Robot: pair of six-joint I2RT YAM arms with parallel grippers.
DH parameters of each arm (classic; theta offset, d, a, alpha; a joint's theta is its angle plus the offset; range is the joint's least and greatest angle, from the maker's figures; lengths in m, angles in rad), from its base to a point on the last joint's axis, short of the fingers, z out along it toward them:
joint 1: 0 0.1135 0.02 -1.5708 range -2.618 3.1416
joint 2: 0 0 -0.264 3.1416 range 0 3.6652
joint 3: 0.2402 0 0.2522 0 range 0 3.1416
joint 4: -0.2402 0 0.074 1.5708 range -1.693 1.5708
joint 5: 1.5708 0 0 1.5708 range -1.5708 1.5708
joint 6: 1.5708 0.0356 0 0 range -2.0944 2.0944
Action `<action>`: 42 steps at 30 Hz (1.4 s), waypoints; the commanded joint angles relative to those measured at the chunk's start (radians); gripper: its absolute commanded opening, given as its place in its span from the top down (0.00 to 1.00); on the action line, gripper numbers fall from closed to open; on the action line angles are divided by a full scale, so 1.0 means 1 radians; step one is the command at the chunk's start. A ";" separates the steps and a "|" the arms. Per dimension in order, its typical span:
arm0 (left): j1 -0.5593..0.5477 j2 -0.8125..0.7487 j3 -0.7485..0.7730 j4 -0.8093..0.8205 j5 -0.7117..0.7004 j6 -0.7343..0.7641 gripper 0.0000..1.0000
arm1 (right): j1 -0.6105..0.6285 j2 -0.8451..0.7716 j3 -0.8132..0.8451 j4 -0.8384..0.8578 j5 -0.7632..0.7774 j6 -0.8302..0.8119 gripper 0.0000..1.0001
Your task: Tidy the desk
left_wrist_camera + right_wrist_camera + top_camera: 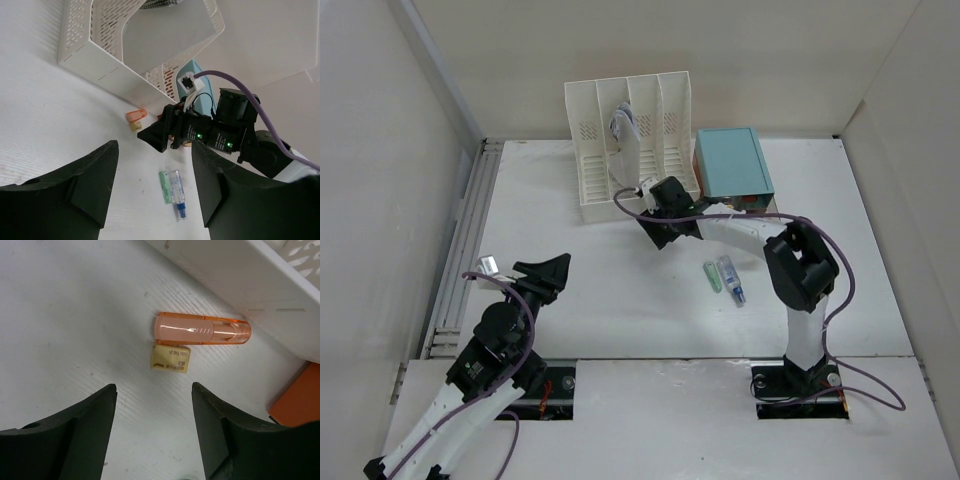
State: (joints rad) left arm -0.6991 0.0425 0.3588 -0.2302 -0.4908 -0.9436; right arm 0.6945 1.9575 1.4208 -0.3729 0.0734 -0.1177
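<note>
- Across the middle of the top view, the desk [590,300] is seen as a wide matte white top. It is closed in by pale panel walls on the left, far and right sides.
- Grey rails [460,260] are fixed along its left edge.
- At the far side a white slotted rack [595,170] is set, and a teal-topped box [732,163] is placed just beside it on the right.
- An orange tube [202,328] is laid on the desk near the rack's base, with a small yellow block [171,358] touching it or nearly so.
- A green stick [712,277] and a clear blue-capped bottle [731,280] are laid side by side near the right arm.
- The right gripper [154,395] is held over the tube and block, its jaws spread and nothing grasped.
- The left gripper [155,160] is held above bare white surface at the near left, its jaws likewise spread and empty.
</note>
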 commanded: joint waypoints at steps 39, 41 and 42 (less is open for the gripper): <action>-0.002 -0.038 0.022 -0.023 -0.045 0.023 0.43 | -0.023 0.092 -0.031 0.137 0.037 0.199 0.80; -0.002 -0.038 0.022 -0.023 -0.045 0.032 0.43 | -0.013 0.066 -0.048 0.137 0.037 0.179 0.82; -0.002 -0.038 0.022 -0.034 -0.045 0.032 0.43 | -0.013 0.048 -0.068 0.137 0.037 0.153 0.82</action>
State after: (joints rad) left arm -0.6991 0.0170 0.3573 -0.2638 -0.5213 -0.9360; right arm 0.6594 2.0541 1.4006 -0.2153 0.1123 0.0708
